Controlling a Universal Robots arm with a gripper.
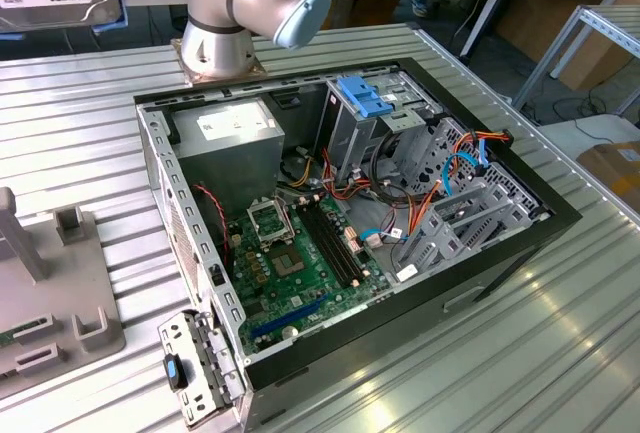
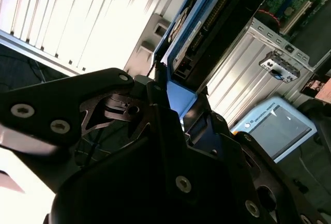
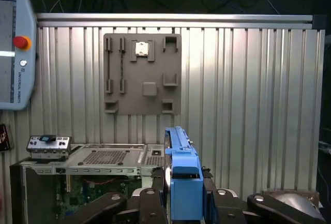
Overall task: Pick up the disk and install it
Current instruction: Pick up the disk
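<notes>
Disk [image 3: 182,182] is held edge-on by clenched fingers [image 3: 155,204] (long axis projecting straight outward), at ten o'clock from the case [image 1: 330,243] in the exterior view.

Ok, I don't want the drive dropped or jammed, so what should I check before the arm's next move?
1. Grip on the disk: ok, it sits edge-on between the fingers of the hand.
2. Access to the computer case: ok, it lies open with its inside exposed.
3. Room in the drive cage: cannot tell.
4. The cables clear of that cage: not ok, orange and blue ones bunch right beside it.
</notes>
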